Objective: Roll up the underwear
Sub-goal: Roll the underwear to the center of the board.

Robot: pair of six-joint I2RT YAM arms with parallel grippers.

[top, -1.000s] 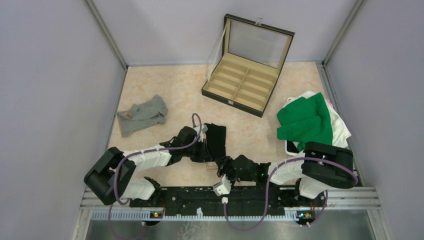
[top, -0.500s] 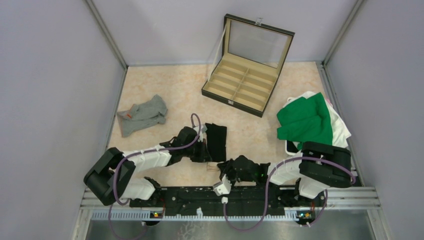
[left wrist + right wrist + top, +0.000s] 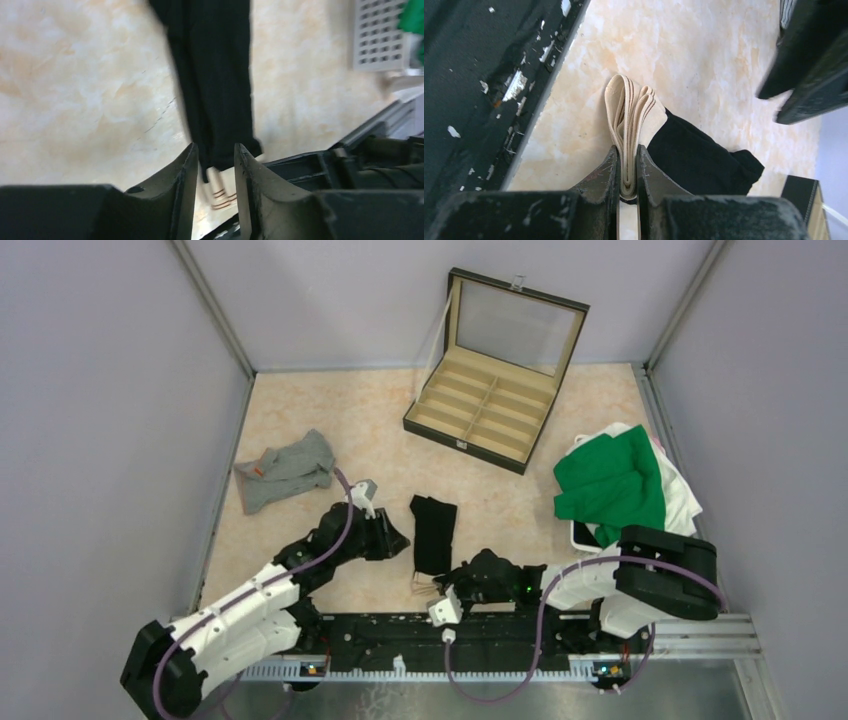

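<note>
Black underwear (image 3: 434,532): folded into a long narrow strip, lying flat on the table (image 3: 330,410) between my two arms, one short end toward my bases. That shape gives me a short edge to start the roll from.
Waistband (image 3: 629,107): cream with brown stripes, doubled over itself at the near end of the strip.
Right pincer (image 3: 626,149): narrow, clamped on the folded waistband low against the table. I hold here because the band is the stiffest part and should make a firm core.
Left pincer (image 3: 215,147): jaws partly apart with nothing between them, hanging just left of the strip and clear of the cloth, so the fabric lies slack.
Grey underwear (image 3: 285,472): crumpled at the left of the table, close to my left wrist, not yet rolled.
Case (image 3: 497,390): open at the far side, its compartments bare.
Step, as I judge it: the roll is only starting; no turn shows in the cloth.
Risk: thin fabric may slide instead of curling over.
</note>
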